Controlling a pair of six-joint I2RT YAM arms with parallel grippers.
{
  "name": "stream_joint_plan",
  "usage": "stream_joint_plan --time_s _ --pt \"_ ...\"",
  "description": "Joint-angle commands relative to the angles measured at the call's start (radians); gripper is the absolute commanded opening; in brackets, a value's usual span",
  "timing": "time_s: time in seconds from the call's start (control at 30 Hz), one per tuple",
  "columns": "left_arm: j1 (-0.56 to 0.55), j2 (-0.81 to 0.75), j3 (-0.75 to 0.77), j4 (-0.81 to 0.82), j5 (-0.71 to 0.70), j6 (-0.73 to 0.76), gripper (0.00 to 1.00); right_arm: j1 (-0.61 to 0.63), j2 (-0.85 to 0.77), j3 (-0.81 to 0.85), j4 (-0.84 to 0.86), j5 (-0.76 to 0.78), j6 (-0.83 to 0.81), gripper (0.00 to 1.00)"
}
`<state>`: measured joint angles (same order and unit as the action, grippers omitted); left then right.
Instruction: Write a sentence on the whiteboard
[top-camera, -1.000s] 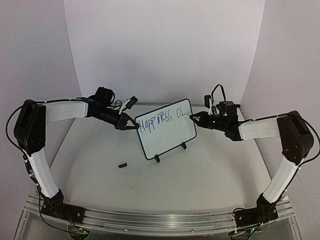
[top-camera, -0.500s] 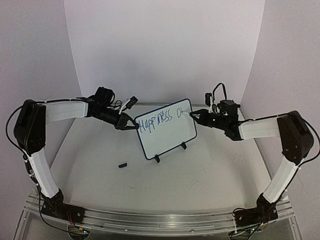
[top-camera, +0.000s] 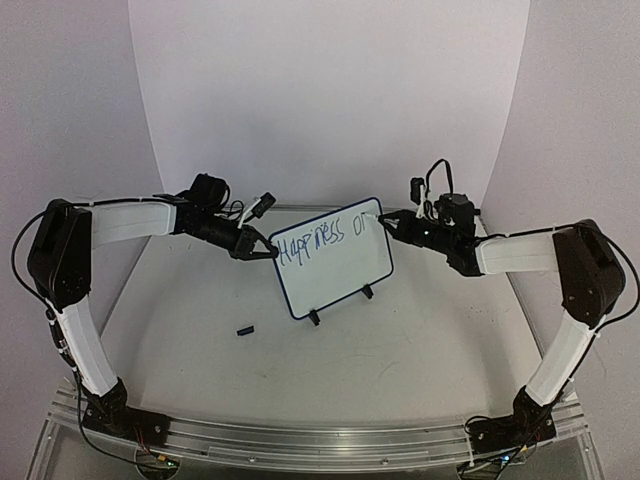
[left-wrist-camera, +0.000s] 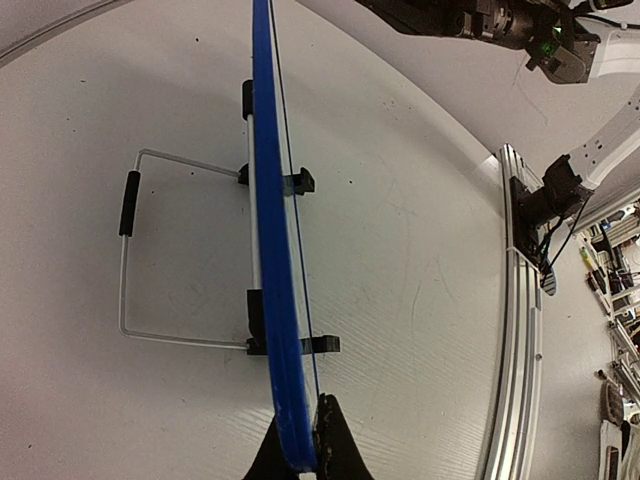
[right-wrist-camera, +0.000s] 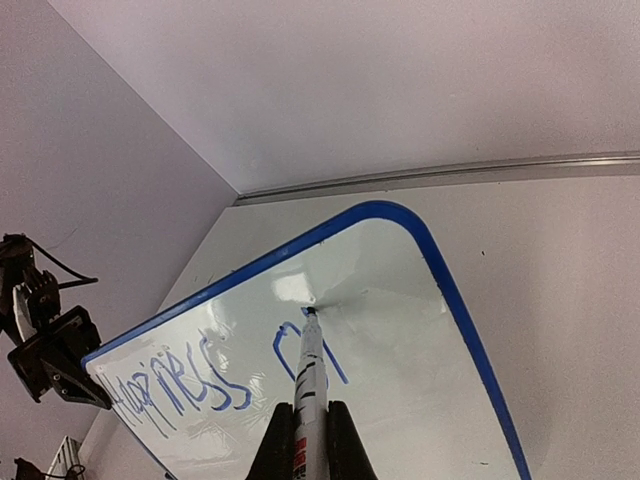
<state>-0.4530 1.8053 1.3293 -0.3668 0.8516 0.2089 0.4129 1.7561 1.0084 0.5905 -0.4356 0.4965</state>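
The whiteboard (top-camera: 340, 268) stands tilted on two black clip feet at the table's middle. The sentence (top-camera: 312, 241) reads "Happiness o" plus a partial stroke, in blue along the top; it shows in the right wrist view (right-wrist-camera: 200, 375) too. My left gripper (top-camera: 268, 250) is shut on the board's left edge; in the left wrist view (left-wrist-camera: 300, 455) its fingers pinch the blue rim (left-wrist-camera: 272, 250). My right gripper (top-camera: 392, 225) is shut on a slim marker pen (right-wrist-camera: 308, 380), whose tip touches the whiteboard (right-wrist-camera: 400, 400) near the top right corner.
A small black cap (top-camera: 244, 329) lies on the table left of the board. A wire stand with a black grip (left-wrist-camera: 128, 203) lies behind the board in the left wrist view. A metal rail (top-camera: 310, 440) runs along the near edge.
The right gripper has moved the pen up and slightly left along the board's top right, adding a stroke after the "o". The left arm and board have not moved.
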Motion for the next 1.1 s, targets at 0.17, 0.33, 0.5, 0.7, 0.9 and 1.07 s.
stream_joint_plan --time_s 0.17,0.33,0.5,0.7,0.9,1.07 --pt "-0.028 0.017 0.002 -0.074 -0.073 0.059 0.00 -0.003 0.003 0.010 0.039 0.083 0.010 0.00" --pt "-0.029 0.017 0.004 -0.074 -0.074 0.060 0.00 -0.004 0.003 0.006 0.037 0.076 0.010 0.00" --pt "-0.029 0.015 0.004 -0.075 -0.074 0.060 0.00 -0.004 0.000 -0.022 0.029 0.065 0.009 0.00" --pt "-0.030 0.014 0.004 -0.075 -0.074 0.060 0.00 -0.004 -0.015 -0.073 0.026 0.065 0.012 0.00" --pt "-0.030 0.015 0.004 -0.073 -0.075 0.059 0.00 -0.004 -0.026 -0.088 0.027 0.070 0.013 0.00" --pt "-0.030 0.015 0.004 -0.072 -0.082 0.055 0.00 -0.004 -0.096 -0.105 0.027 0.057 0.004 0.00"
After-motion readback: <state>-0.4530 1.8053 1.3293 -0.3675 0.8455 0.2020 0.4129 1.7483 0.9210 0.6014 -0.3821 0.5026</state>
